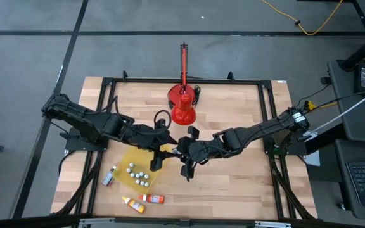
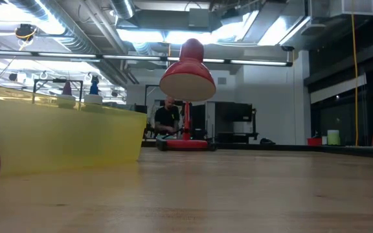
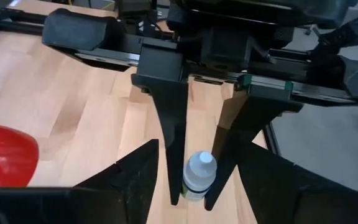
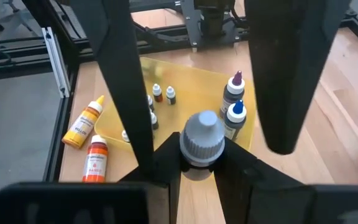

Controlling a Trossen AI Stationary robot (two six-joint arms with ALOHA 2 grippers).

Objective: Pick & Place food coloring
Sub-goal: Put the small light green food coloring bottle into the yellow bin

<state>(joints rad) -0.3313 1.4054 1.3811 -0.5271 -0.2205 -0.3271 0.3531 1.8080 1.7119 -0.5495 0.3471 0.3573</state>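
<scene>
A small food coloring bottle [image 4: 201,140] with a pale cap stands between the two grippers over the table's middle, at the right edge of a yellow tray [image 1: 127,159]. My right gripper [image 4: 201,158] is shut on it. My left gripper [image 3: 199,148] is open, its fingers standing wide on either side of the right gripper's fingers without touching. Several more small bottles [image 4: 163,94] stand in the tray. An orange-yellow bottle [image 1: 132,202], a red one [image 1: 152,198] and a dark one [image 1: 109,177] lie on their sides on the wood. My right gripper pinches the bottle between its two fingers [image 3: 169,143], on the body just under the cap [image 3: 196,186]. The fingers come from above, slanting down. The cap end points up. The bottle is clear of the table.
A red desk lamp [image 1: 182,107] stands near the table's far edge, just behind the grippers. The yellow tray [image 2: 57,139] fills the near left. Bare wood lies on the table's near right side. A black frame runs round the table. A person [image 2: 167,120] sits far off in the room.
</scene>
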